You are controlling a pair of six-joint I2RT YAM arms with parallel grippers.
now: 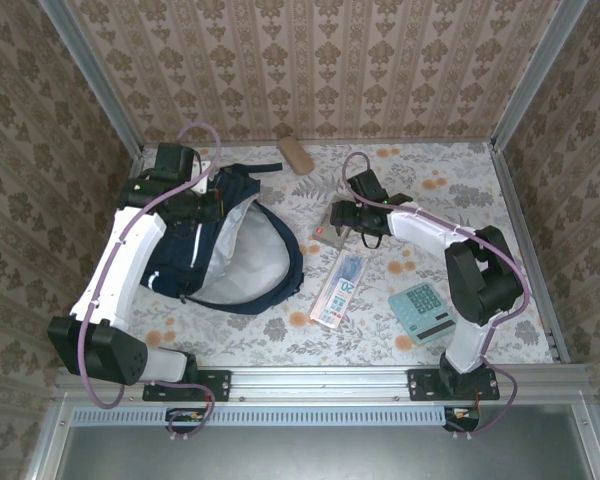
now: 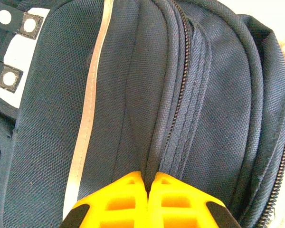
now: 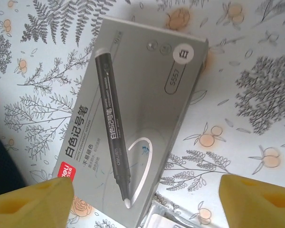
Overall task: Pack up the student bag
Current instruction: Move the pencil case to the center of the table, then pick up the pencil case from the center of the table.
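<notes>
The student bag (image 1: 170,268), navy with pale grey lining, lies open on the left of the table. My left gripper (image 1: 205,200) is at its top edge. In the left wrist view the yellow jaws (image 2: 147,178) are shut on a fold of navy fabric beside the zipper (image 2: 180,90). My right gripper (image 1: 342,218) hovers right of the bag. In the right wrist view it (image 3: 145,202) stands open above a grey marker box (image 3: 137,118), which lies flat on the cloth, with one fingertip (image 3: 33,204) over the box's corner.
A clear pouch of stationery (image 1: 338,290) lies just right of the bag, and its corner (image 3: 180,221) shows beside the box. A teal calculator (image 1: 421,310) sits near the right arm's base. A brown block (image 1: 295,155) rests by the back wall.
</notes>
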